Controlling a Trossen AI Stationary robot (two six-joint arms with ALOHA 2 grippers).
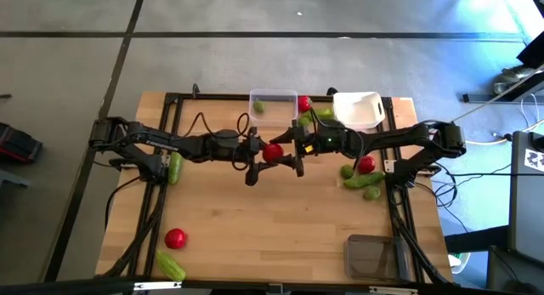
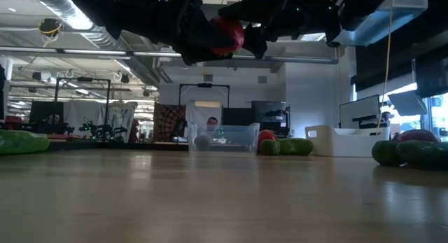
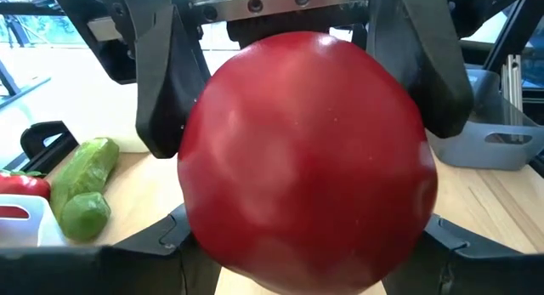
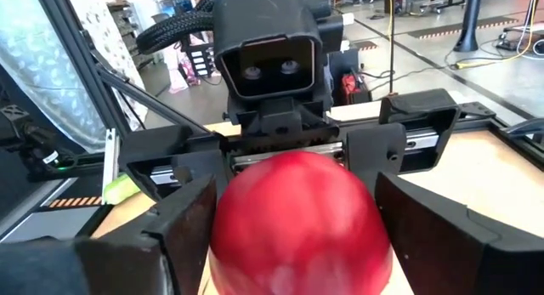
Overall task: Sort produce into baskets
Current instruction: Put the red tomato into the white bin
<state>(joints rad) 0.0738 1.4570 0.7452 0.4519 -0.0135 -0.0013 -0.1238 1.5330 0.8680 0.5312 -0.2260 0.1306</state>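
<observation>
The left gripper (image 1: pixel 257 152) and right gripper (image 1: pixel 289 151) meet around the red tomato (image 1: pixel 273 153) above bare mid-table (image 1: pixel 280 218).

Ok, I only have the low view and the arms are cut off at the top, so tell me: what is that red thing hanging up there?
Observer: A red tomato, off the table, between the left gripper and the right gripper, which meet at mid-table. I cannot tell which one grips it, or if both do.
Operator: I see two baskets. Where is the third?
Observer: The dark grey basket sits at the near right corner, out of your camera's view.
Operator: Any loose produce out of view?
Observer: Yes, a second tomato and a cucumber lie at the near left corner.
</observation>
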